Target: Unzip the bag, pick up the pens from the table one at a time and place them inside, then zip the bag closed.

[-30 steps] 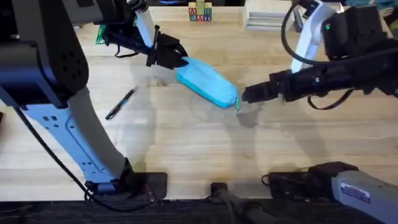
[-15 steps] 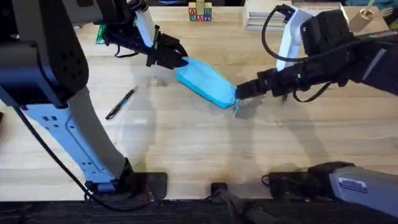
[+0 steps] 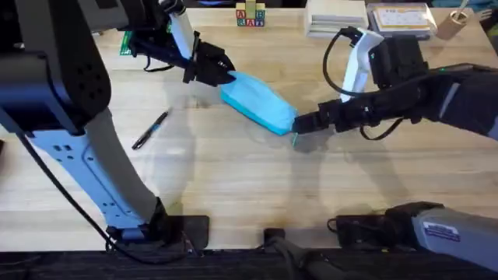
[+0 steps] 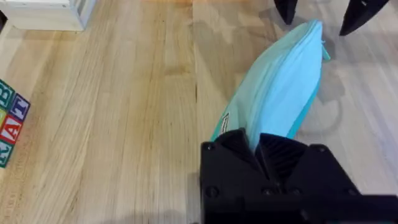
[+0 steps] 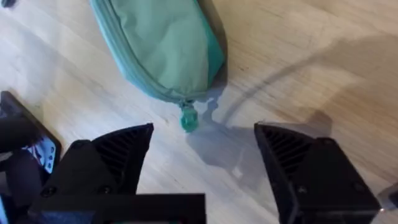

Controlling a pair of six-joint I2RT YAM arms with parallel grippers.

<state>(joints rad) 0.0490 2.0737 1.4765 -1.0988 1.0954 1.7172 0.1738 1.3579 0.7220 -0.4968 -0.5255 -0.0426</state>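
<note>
The light-blue bag (image 3: 258, 105) lies slanted on the table (image 3: 233, 187), its zipper shut as far as I can see. My left gripper (image 3: 226, 76) is shut on the bag's far-left end; the left wrist view shows the bag (image 4: 280, 87) pinched in that gripper (image 4: 258, 149). My right gripper (image 3: 299, 124) is open at the bag's near-right end. In the right wrist view the small pull cord (image 5: 188, 119) hangs off the bag (image 5: 161, 43) between the spread fingers (image 5: 118, 155), untouched. A dark pen (image 3: 150, 130) lies to the left of the bag.
Alphabet blocks (image 3: 250, 15) stand at the table's back edge, with a white wooden box and a flat box (image 3: 405, 17) at the back right. A green item (image 3: 124, 43) sits behind the left arm.
My right arm has swung left and its open gripper has closed in on the bag's end with the pull cord. The left gripper, bag and pen have stayed put.
</note>
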